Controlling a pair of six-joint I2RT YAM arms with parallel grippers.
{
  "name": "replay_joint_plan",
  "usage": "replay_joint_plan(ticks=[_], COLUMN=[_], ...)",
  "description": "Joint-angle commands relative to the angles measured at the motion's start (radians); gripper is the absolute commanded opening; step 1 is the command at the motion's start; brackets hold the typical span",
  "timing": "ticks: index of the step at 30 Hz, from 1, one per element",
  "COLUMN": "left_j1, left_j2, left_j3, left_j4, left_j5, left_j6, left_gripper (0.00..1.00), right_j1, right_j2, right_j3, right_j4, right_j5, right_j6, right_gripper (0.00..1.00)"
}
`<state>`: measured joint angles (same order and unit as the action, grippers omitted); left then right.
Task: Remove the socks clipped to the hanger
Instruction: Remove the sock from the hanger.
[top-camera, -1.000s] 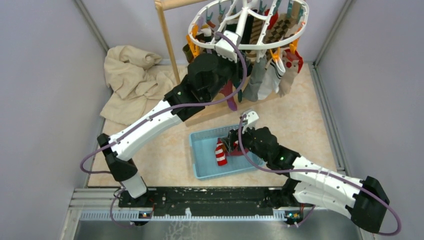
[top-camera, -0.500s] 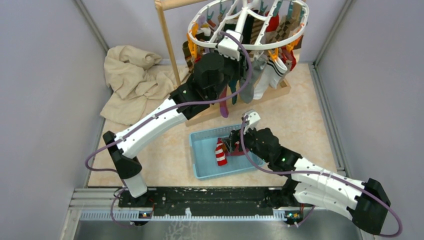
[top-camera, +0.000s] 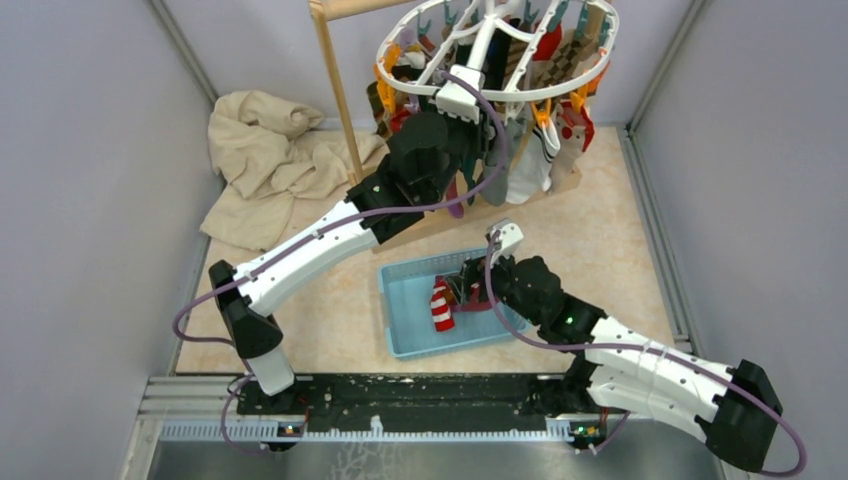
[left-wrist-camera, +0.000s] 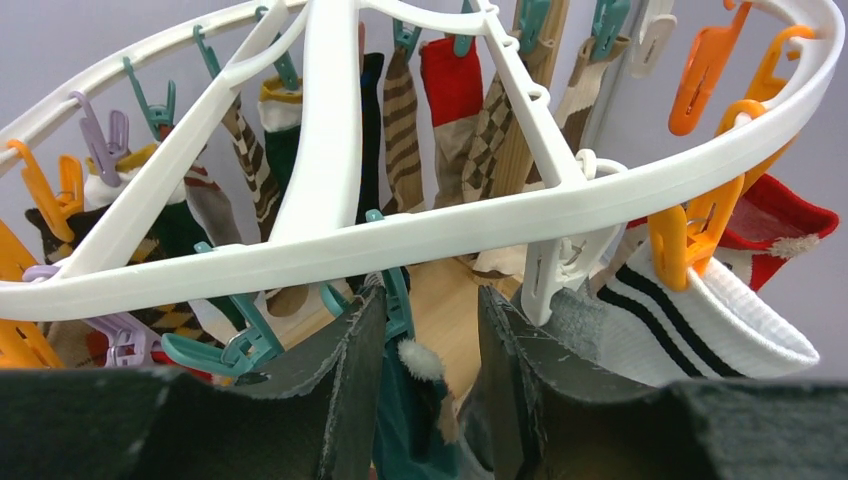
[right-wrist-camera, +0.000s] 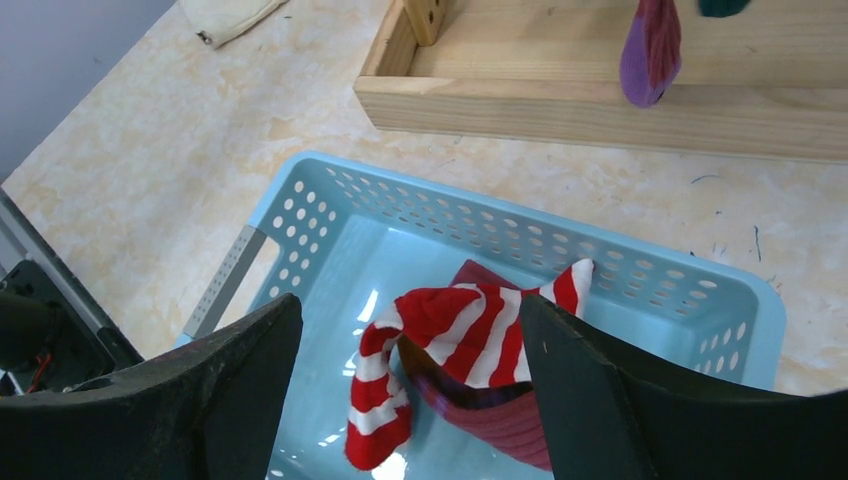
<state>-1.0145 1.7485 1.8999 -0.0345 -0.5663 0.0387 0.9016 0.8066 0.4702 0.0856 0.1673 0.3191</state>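
L claw (left-wrist-camera: 432, 330) apart, dark teal pom-pom sock (left-wrist-camera: 400, 420) between jaws; teal clip (left-wrist-camera: 397, 300) of white plastic oval hanger (left-wrist-camera: 330, 240) just above: pinch high, tug down. R claw (right-wrist-camera: 410, 315) agape.

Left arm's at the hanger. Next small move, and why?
Probably close the left gripper on the teal sock. Its fingers straddle that sock just under its teal clip on the hanger, with a gap showing beside one finger, so it looks not yet gripped.
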Motion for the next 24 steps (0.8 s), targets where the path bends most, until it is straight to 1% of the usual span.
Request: replay_joint_plan(ticks=[1, 5, 8, 11, 14, 18, 24], left_j1=[0.000, -0.001, -0.001, -0.001, 0.001, 0.009, 0.027], left_j2=[-0.009, -0.008, -0.016, -0.025, -0.037, -0.055, -0.082], left_j3=[-0.007, -0.003, -0.003, -0.002, -0.012, -0.039, -0.075], left_j4=[0.082, 0.072, 0.063, 0.049, 0.042, 0.039, 0.041], left_j5=[-0.020, -0.023, -0.019, -0.017, -0.015, -0.007, 0.012], left_j6=[0.022, 0.019, 0.018, 0.014, 0.012, -0.001, -0.021], left_gripper=[0.45, 0.46, 0.46, 0.48, 0.49, 0.49, 0.49], right_j1=[0.010, 0.008, -0.005, -0.061, -0.126, -0.141, -0.145], right_j2=[-0.013, 0.029, 0.095, 0.166, 0.228, 0.296, 0.394], right_j3=[0.019, 0.085, 0.162, 0.227, 0.281, 0.349, 0.438], right_j4=[0.028, 0.044, 0.069, 0.111, 0.155, 0.208, 0.252], right_j5=[0.058, 0.189, 0.272, 0.251, 0.221, 0.244, 0.219], right_j6=[0.001, -0.050, -0.105, -0.122, -0.127, -0.169, -0.186], right_gripper=[0.81, 0.81, 0.82, 0.80, 0.76, 0.72, 0.68])
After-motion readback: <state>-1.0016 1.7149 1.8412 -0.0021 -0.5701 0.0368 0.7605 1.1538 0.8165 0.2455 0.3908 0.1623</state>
